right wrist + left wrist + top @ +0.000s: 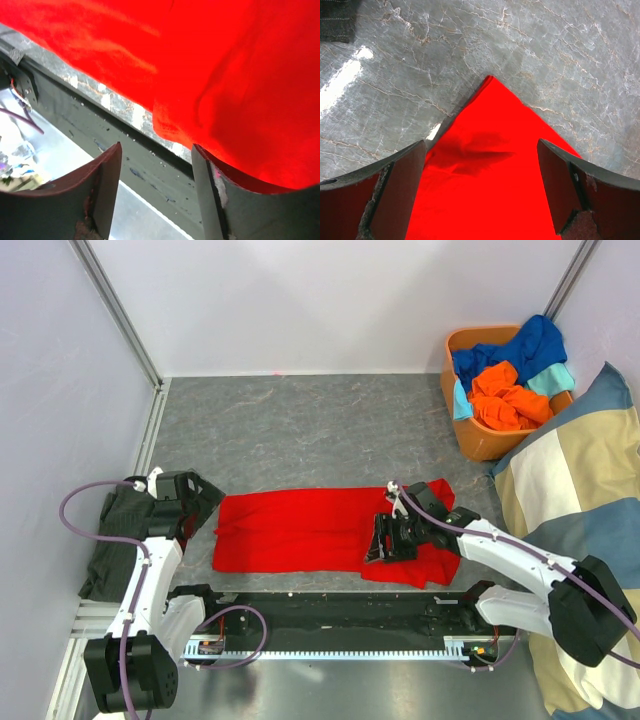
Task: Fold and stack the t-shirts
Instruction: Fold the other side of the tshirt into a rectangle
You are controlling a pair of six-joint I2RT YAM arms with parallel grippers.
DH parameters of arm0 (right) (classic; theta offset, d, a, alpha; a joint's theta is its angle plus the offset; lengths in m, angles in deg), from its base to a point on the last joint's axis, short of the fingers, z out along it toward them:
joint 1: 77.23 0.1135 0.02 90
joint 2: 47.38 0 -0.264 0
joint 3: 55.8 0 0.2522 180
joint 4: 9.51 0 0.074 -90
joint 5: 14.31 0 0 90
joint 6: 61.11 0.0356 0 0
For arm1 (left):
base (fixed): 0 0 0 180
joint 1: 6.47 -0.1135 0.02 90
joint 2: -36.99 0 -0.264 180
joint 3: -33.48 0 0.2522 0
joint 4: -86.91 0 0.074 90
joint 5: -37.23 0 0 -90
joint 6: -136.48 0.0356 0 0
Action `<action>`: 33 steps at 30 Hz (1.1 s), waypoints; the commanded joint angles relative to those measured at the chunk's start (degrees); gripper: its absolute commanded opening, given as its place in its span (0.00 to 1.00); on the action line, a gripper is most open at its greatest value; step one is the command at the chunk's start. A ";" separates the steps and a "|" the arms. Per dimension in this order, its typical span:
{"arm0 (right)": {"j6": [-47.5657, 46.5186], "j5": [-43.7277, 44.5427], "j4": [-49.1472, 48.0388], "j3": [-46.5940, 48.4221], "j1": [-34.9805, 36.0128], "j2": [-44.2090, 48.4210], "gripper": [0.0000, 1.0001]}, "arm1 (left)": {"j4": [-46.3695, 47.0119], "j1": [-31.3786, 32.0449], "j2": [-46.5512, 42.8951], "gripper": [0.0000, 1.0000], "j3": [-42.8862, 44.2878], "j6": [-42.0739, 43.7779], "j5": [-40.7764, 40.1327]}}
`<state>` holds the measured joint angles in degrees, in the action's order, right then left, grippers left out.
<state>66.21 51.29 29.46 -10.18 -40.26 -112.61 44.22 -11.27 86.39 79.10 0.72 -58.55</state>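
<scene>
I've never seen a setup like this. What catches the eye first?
The bright red fabric t-shirt, lying as a long flat strip near the front edge of the grey marbled table, grabs the eye first. Next comes the orange plastic basket at the far right, heaped with blue, orange and teal shirts, beside a big blue-and-beige checked cushion.

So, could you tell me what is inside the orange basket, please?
A royal blue shirt, a crumpled orange shirt and light teal fabric fill the orange basket. Its bottom, and anything beneath them, is covered.
</scene>
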 commanded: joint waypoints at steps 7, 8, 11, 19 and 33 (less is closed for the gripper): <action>-0.93 13.40 -0.52 10.85 0.12 1.60 0.68 | 3.78 -0.30 -0.45 1.00 3.12 3.91 1.38; -1.28 18.38 0.36 12.86 0.21 0.90 0.68 | 4.31 -0.30 -0.37 1.00 3.47 4.53 1.82; -2.08 32.41 5.26 18.13 0.12 -2.34 0.67 | 6.86 -0.30 0.25 1.00 4.53 6.38 4.02; -6.38 48.23 7.05 25.27 -8.38 -11.05 0.54 | 9.59 -0.30 3.76 1.00 5.15 8.40 7.98; -11.57 34.61 4.76 21.50 -29.67 -11.50 0.53 | 11.61 -0.30 8.86 1.00 3.74 8.23 10.53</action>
<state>56.37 89.50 34.34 12.71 -67.06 -126.22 52.77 -11.27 94.33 82.31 7.78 -50.29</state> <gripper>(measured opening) 0.527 0.996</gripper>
